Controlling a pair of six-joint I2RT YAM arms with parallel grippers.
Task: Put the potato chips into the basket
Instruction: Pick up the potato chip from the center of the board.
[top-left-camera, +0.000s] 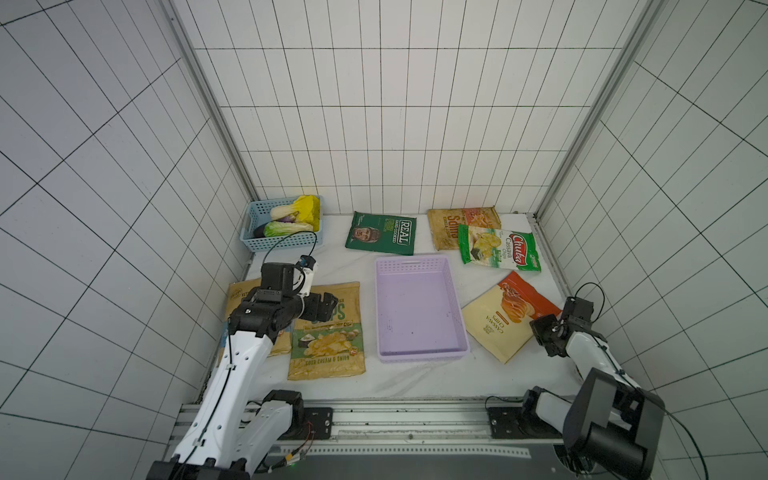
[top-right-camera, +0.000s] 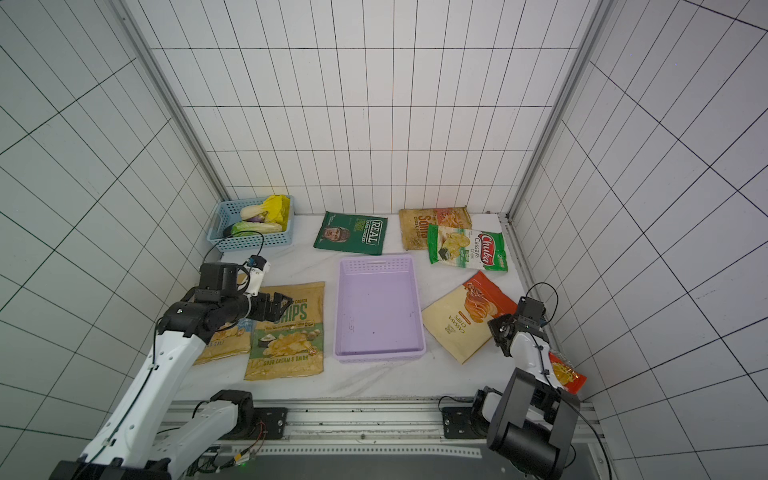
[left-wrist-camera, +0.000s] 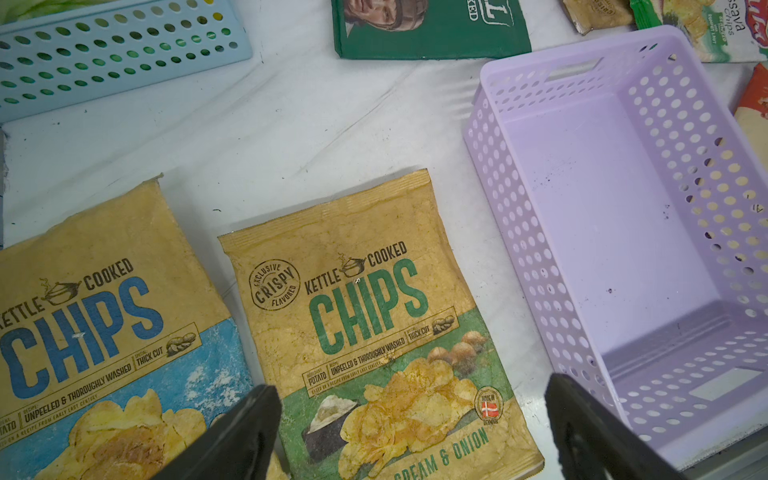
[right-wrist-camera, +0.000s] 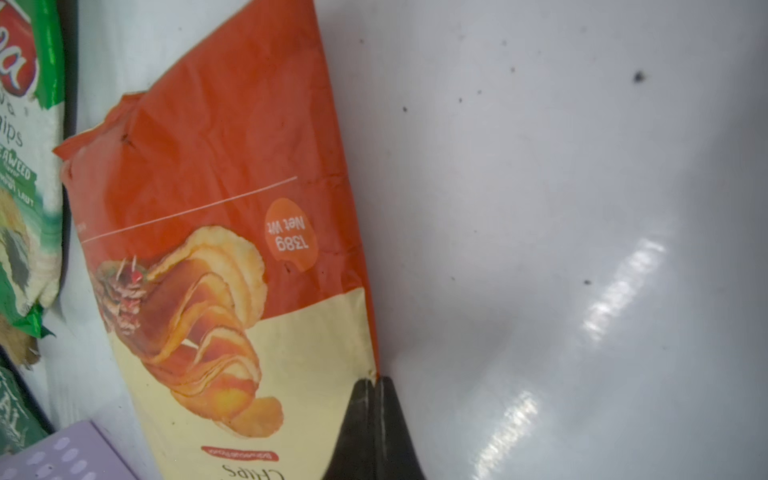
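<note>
- So, step in hand?
- First pick, by the look of it. Nothing yet in the shallow lilac perforated plastic basket (top-left-camera: 415, 316), mid-table. Right jaws clenched on the side edge of the cream-and-orange cassava chip bag (right-wrist-camera: 232, 232), flat on the white table (right-wrist-camera: 540, 166) just beside the basket. Shallow bite, only the seam between the tips.
- Left side?
- Left jaws spread wide, grasping nothing, hovering over the tan sour-cream-and-onion "CHIPS" bag (left-wrist-camera: 365, 316). Tan blue-print "CHIPS" bag (left-wrist-camera: 95, 311) next to it, partly under the left arm (top-left-camera: 245, 357) in both top views.
- Rest of the bags?
- All out on the table. Dark green "REAL" bag (top-left-camera: 381, 232) behind the basket; green-white "Chuba" bag (top-left-camera: 498, 247) lying across a third tan bag (top-left-camera: 442, 228) at the back right. Also a small orange packet (top-right-camera: 567, 374) by the base of the right arm (top-right-camera: 525, 353), seen in a top view only. Toy vegetables (top-left-camera: 286, 228) in the small blue lattice basket (top-left-camera: 282, 243): not part of the job.
- Next move?
- Probably: lift the cassava bag by that edge, carry it toward the robot's left over the lilac rim, then release. Needs enough height to clear the wall with the bag hanging. Risk of slipping out of such a thin pinch, so go slow.
- Fit?
- Tight. Roughly one bag wide, so lay it flat and square, or no room for the others.
</note>
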